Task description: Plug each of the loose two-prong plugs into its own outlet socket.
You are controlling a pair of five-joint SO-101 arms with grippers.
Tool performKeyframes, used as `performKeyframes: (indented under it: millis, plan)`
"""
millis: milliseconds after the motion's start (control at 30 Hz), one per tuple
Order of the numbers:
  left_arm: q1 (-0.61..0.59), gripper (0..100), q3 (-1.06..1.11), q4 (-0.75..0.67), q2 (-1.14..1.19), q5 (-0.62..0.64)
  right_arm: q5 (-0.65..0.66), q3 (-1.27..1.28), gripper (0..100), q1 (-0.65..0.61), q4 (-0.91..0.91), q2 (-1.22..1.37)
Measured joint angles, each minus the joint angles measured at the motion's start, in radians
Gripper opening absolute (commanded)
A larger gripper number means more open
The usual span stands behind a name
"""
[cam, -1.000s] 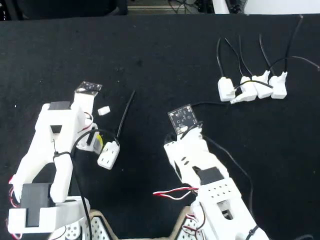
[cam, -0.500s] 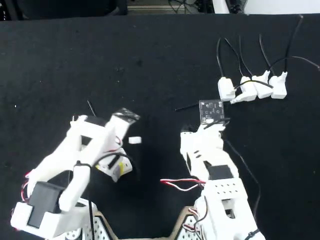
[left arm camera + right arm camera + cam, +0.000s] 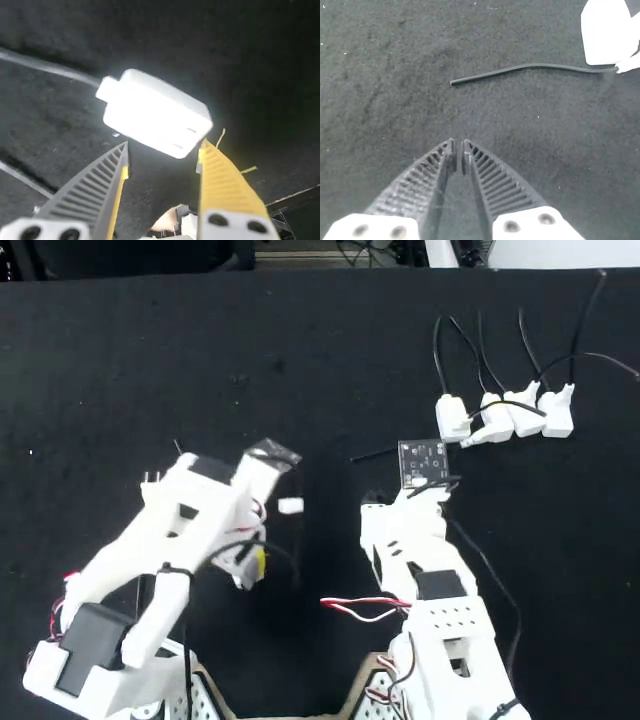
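A white outlet socket (image 3: 155, 115) with two slots and a thin cable sits just beyond the tips of the yellow-edged fingers of my left gripper (image 3: 164, 147), which is open at its near end above the black table. In the high view that arm (image 3: 190, 520) leans over the table's left middle and covers the socket. My right gripper (image 3: 458, 150) is shut with nothing in it, just short of a loose black cable end (image 3: 451, 82). That cable runs to a white plug (image 3: 607, 35). Several white plugs (image 3: 505, 415) with black cables lie together at the right rear.
The right arm (image 3: 415, 540) stands in the lower middle, its wrist board near the loose cable end (image 3: 352, 458). A short piece of black cable (image 3: 178, 447) shows beside the left arm. The table (image 3: 300, 350) is black cloth.
The left arm has swung right and toward the base, and the socket has left its spot on the table. The right arm moved right and forward, then held still.
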Motion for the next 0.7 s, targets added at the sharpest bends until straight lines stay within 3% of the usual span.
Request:
performKeyframes:
  millis: [300, 367, 700]
  plan:
    - [-0.281, 22, -0.146, 0.002, 0.0, -0.084, 0.0, 0.0, 1.8, 0.0, 0.0, 0.0]
    - [-0.307, 22, -0.149, -0.061, 0.005, -0.063, 0.0, 0.0, 1.8, 0.0, 0.0, 0.0]
    - [-0.311, 23, -0.135, -0.381, 0.138, 0.358, 0.0, 0.0, 1.8, -0.002, 0.0, 0.0]
